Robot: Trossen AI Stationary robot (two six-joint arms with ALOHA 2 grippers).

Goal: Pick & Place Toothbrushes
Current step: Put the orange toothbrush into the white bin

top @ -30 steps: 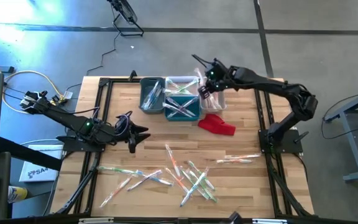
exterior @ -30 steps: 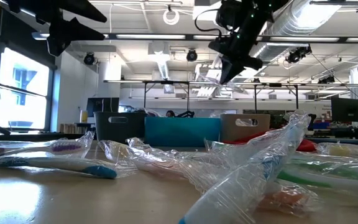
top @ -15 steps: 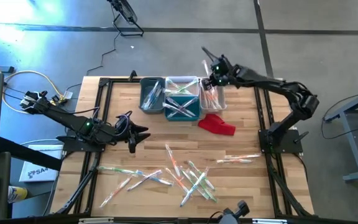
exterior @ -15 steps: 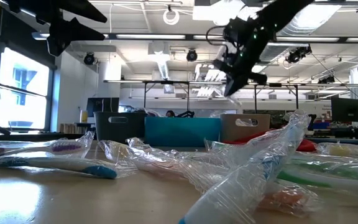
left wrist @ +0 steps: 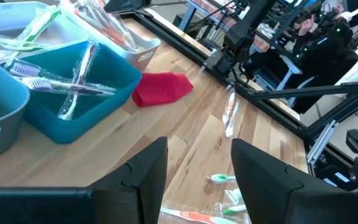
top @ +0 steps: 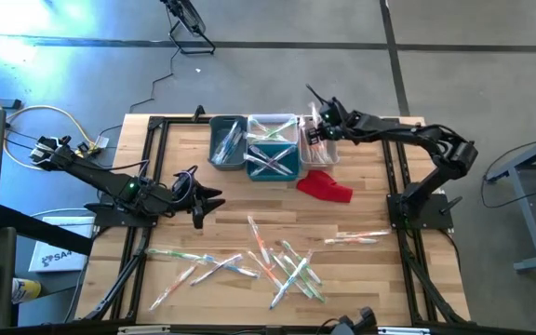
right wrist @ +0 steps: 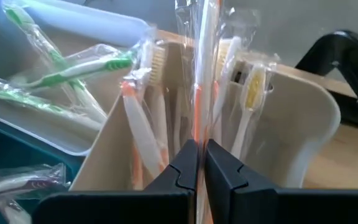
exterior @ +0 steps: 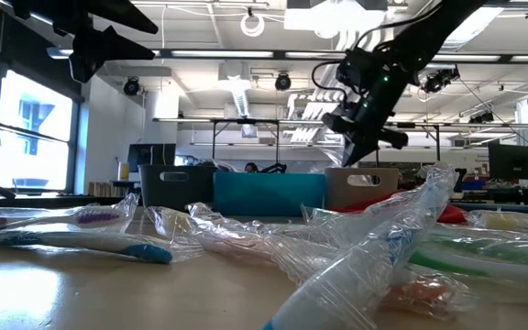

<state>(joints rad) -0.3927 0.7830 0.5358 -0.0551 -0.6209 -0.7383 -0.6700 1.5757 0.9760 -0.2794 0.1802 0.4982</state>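
Both arms are dark, near-black, built of slender tube links between bulkier joint housings, each standing on a black base plate at a side edge of the wooden surface (top: 194,233). A small green light glows on the left arm (top: 119,191) and on the right arm (top: 408,140), and thin black cables loop beside the wrists. Each pincer, left pincer (left wrist: 197,171) and right pincer (right wrist: 201,163), ends in two flat, matte black angular fingers (left wrist: 145,168).

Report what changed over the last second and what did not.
The right gripper, shut on an orange toothbrush, came down over the beige bin. Nothing was released. The left gripper stayed open above the table; the loose toothbrushes did not move.
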